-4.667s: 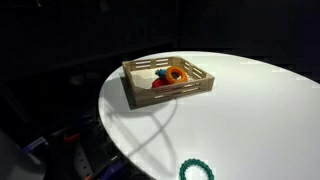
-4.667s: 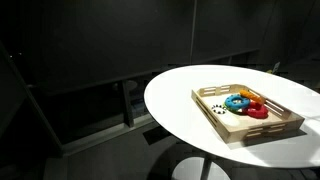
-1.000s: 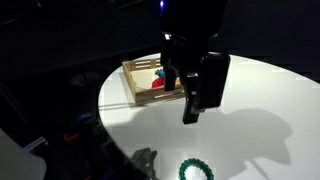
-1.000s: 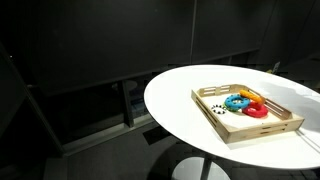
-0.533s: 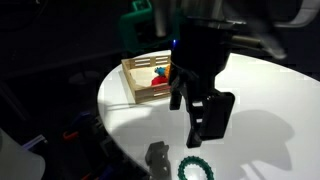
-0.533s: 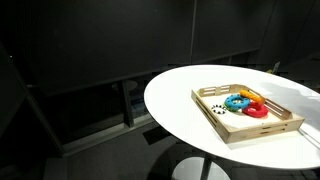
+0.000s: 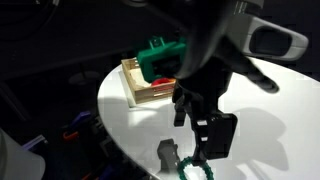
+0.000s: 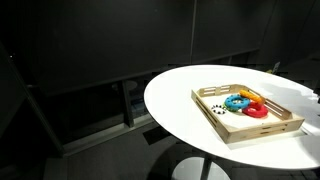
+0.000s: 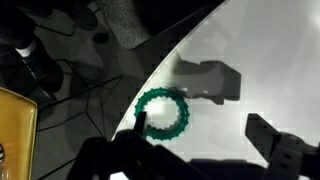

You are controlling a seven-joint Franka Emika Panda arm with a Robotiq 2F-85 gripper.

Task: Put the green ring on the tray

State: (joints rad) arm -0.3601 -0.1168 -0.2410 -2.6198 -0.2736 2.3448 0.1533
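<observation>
Wrist view gave it best: green ring (image 9: 183, 118), beaded rim, open centre, lay flat near edge of white round surface (image 8: 180, 90). End effector (image 9: 205, 155) hung over it, fingers spread wide, nothing held. In an exterior view, arm (image 7: 215, 60) had dropped lower than half-second before. Slatted light-wood tray (image 8: 245, 128) sat well apart, coloured toys (image 8: 245, 102) inside.

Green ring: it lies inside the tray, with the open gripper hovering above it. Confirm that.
Not inside the tray: the green ring lies on the white table, as the wrist view shows. The open gripper does hover above it.
</observation>
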